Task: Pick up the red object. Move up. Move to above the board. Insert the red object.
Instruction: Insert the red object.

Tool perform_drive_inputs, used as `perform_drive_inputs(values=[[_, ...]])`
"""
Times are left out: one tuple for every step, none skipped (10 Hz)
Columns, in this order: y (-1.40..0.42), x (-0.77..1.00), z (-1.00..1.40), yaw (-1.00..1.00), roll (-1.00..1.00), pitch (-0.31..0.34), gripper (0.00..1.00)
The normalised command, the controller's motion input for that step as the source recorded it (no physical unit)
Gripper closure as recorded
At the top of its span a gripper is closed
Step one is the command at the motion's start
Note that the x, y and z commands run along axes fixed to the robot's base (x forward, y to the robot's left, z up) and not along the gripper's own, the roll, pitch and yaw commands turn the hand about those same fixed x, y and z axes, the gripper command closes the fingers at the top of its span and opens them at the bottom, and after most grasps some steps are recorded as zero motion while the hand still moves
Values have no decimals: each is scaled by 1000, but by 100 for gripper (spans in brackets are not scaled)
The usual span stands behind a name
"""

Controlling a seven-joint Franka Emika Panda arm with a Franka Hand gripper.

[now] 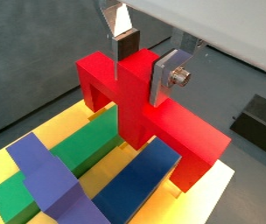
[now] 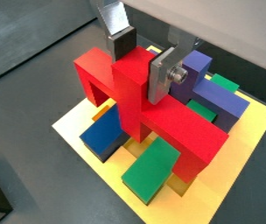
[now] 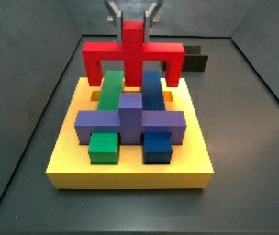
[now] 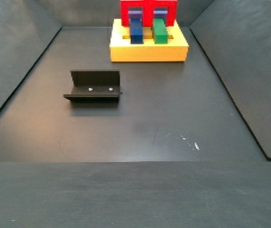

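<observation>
The red object (image 1: 147,114) is a bright red bar with two end legs and a central post. My gripper (image 1: 142,57) is shut on the top of its post, seen in both wrist views (image 2: 142,59). The piece is held over the far part of the yellow board (image 3: 129,170), its legs not yet down among the green (image 3: 110,90) and blue (image 3: 152,90) blocks. In a side view it straddles them (image 3: 132,57). A purple cross block (image 3: 131,121) lies nearer on the board. The far side view shows the red piece (image 4: 149,12) held just above the board (image 4: 149,51).
The dark fixture (image 4: 94,86) stands on the grey floor, apart from the board. A dark block (image 1: 255,122) lies on the floor beside the board, also seen behind it (image 3: 196,61). Bin walls rise on all sides.
</observation>
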Motion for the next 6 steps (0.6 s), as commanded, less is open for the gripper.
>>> perform_drive_inputs(values=[[46,114,-80,0,0,-57,100],[140,0,-220,0,0,-60,100],[143,43,-234,0,0,-56,100],[111,-51,-269,0,0,-39,100],[0,-23,-200,0,0,-60,100],[0,0,-251,0,0,-86,100]])
